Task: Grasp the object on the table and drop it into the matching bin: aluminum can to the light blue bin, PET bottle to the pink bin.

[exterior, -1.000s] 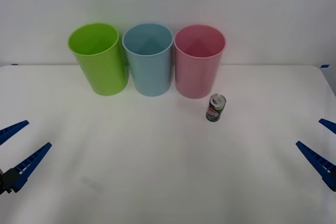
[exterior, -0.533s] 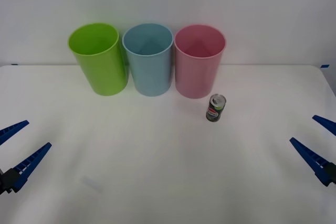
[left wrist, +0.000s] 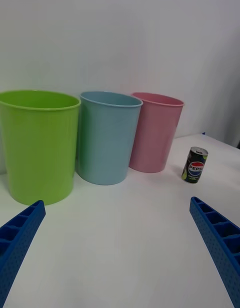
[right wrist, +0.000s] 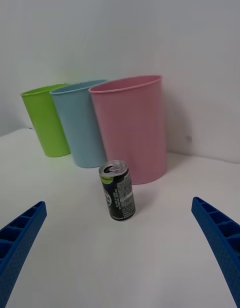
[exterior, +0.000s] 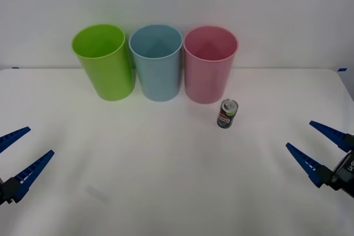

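Aluminum can (exterior: 227, 114) stands upright on worktop (exterior: 166, 181), just beside pink bin (exterior: 210, 73). Right gripper (exterior: 318, 150) and left gripper (exterior: 19, 156) flank the can, well apart from it, jaws spread.

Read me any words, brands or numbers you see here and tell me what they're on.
"PEPSI": on the can's label, across its round red, white and blue mark, seen from the left wrist.
Small print on the can's side, seen from the right wrist: too small to read.
The three bins: no text.

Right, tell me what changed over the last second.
The right gripper moved inward from the table's right edge, toward the can, jaws open and empty. The left gripper, can and three bins stayed put.
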`<state>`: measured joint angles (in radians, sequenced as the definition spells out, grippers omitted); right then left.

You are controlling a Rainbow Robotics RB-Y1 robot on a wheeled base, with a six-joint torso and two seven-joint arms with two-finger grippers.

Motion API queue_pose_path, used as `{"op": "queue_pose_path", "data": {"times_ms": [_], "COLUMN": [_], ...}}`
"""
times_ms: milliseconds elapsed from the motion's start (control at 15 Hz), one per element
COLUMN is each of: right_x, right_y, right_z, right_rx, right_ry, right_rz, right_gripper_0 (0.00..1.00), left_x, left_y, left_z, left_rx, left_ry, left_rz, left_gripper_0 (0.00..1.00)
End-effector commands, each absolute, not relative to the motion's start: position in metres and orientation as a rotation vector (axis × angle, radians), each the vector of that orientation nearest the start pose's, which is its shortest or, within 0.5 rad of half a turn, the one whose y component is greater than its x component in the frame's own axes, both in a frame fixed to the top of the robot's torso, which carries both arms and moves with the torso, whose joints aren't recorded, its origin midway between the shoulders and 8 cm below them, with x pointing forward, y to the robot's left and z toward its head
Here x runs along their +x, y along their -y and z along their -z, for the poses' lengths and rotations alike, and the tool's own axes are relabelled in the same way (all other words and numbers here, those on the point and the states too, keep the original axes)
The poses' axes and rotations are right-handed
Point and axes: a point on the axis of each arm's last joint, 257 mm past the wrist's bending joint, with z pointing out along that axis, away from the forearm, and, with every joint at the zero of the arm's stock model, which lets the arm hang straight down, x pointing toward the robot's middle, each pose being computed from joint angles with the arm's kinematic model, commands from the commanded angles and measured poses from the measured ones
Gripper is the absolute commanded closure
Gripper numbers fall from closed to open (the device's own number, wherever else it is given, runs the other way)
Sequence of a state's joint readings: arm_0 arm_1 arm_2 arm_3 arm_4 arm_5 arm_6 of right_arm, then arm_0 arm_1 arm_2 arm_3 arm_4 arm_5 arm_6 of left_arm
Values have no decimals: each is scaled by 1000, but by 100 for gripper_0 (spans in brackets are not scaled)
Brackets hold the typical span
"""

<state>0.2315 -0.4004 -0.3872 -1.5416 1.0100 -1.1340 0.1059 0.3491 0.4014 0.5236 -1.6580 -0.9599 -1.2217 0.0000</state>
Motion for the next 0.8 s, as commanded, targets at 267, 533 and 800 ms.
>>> {"op": "queue_pose_path", "data": {"times_ms": [267, 533, 800], "right_x": [408, 423, 440], "right_y": [281, 260, 242], "right_z": [223, 237, 248], "right_rx": [-542, -528, -527], "right_ry": [-1464, -1494, -1521], "right_rz": [-438, -428, -406], "right_gripper_0": [0, 0, 0], "left_x": [342, 342, 342], "left_y": [-330, -330, -330], "left_z": [169, 169, 169], "left_rx": [465, 465, 465], "left_ry": [-1441, -1441, -1441], "left_rz": [567, 567, 567], "left_gripper_0": [0, 0, 0]}}
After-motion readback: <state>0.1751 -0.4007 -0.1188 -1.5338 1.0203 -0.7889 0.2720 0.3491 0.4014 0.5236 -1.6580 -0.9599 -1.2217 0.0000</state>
